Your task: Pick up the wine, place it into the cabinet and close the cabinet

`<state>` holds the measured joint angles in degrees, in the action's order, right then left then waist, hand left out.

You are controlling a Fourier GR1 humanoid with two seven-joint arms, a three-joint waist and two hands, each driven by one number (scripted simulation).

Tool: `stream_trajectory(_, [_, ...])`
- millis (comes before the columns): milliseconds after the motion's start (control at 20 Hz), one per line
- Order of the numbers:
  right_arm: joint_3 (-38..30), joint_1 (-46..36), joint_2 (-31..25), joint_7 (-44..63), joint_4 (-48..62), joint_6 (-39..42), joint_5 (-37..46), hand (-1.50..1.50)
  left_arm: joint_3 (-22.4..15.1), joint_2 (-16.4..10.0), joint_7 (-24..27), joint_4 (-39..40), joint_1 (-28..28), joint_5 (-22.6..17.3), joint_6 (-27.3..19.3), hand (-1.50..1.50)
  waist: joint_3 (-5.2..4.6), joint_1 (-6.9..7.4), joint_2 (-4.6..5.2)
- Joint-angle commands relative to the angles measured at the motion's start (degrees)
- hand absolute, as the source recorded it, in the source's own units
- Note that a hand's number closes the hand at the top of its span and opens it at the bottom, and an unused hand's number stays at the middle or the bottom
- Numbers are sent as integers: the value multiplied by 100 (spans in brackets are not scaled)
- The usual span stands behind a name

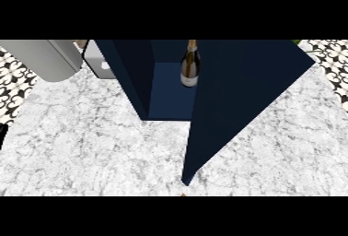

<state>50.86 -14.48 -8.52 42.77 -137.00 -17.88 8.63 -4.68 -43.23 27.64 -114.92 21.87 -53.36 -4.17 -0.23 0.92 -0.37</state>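
Seeing the wine (189, 69) standing upright inside the cabinet (133, 78) at twelve o'clock, already placed. Noting the door (238, 92) hanging open toward six o'clock, awaiting a push shut. Finding only part of one hand in view, so not telling open or closed.

The wine bottle's (189, 69) neck tip and the cabinet's (136, 78) upper part are cut off at the top edge.

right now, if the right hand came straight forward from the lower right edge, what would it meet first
Likely the open cabinet door, angled across that path; the right hand is out of view, so depth is unclear.
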Motion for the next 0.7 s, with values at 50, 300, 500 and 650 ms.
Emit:
stream_trajectory(50, [-1,-1421,807,106,974,-579,-214,150,41,17,-168,-168,-83,-97,123,-150,0,134,40])
stream_trajectory(300, [-251,-2195,800,127,1330,-940,-873,150,70,141,-338,244,-512,-201,86,-150,-3,120,71])
stream_trajectory(500, [-622,-3038,807,73,1932,-1216,-1269,150,17,175,-446,49,-498,-142,-20,-150,-3,222,60])
stream_trajectory(650, [-1114,-3972,830,-169,2766,-1459,-1756,150,93,182,-526,112,-695,-107,-70,-150,5,208,64])
